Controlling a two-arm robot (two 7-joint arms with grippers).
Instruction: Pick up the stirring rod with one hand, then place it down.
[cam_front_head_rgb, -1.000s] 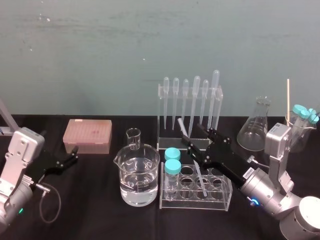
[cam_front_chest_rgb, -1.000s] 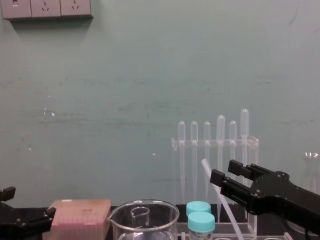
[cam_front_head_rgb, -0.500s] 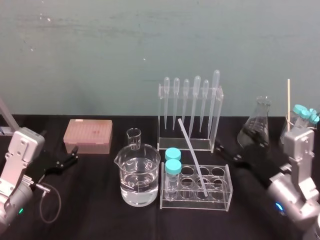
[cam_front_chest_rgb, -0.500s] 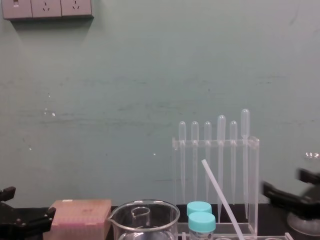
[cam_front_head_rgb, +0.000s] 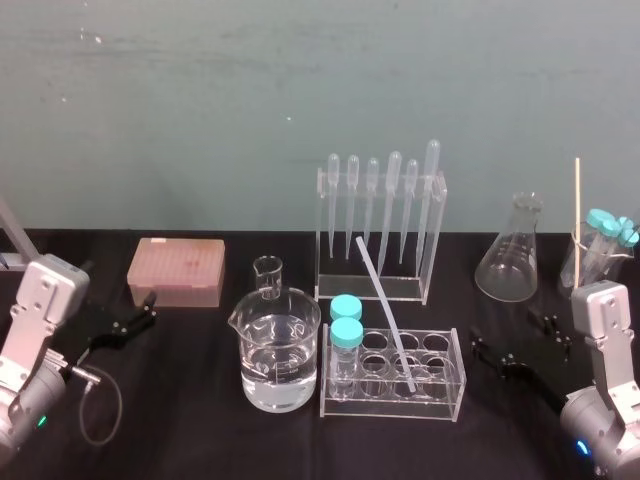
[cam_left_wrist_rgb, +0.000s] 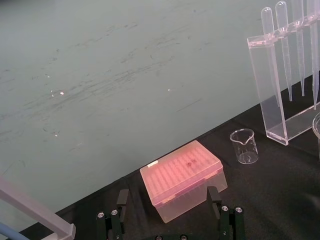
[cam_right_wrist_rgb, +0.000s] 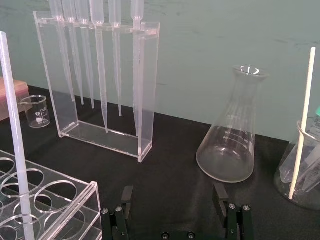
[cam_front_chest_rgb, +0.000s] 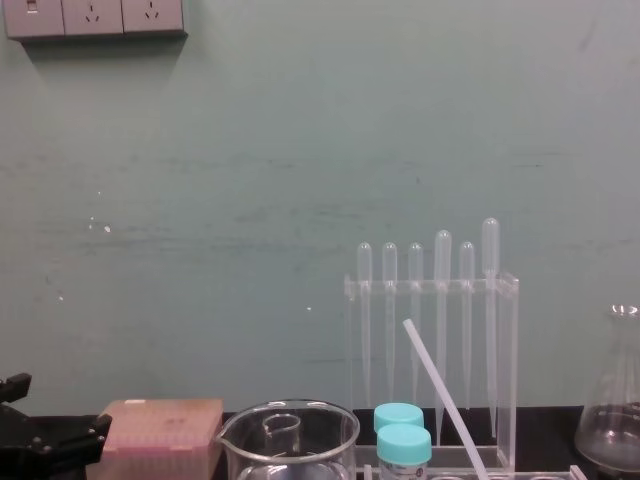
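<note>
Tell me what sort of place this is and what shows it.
Most likely a laboratory bench, perhaps a training setup: a rack of bulb pipettes, a test-tube rack holding capped tubes and the stirring rod, and a conical flask stand on a black table.

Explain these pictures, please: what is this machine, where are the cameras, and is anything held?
It is a robot with two arms, each ending in a pincer. Cameras sit on its head, its chest and each wrist. On the black table stand a beaker of water, a pink box, droppers, a flask and a clear rack. The white stirring rod leans in that rack. The left pincer, near the pink box, and the right pincer, near the flask, are open and empty.
</note>
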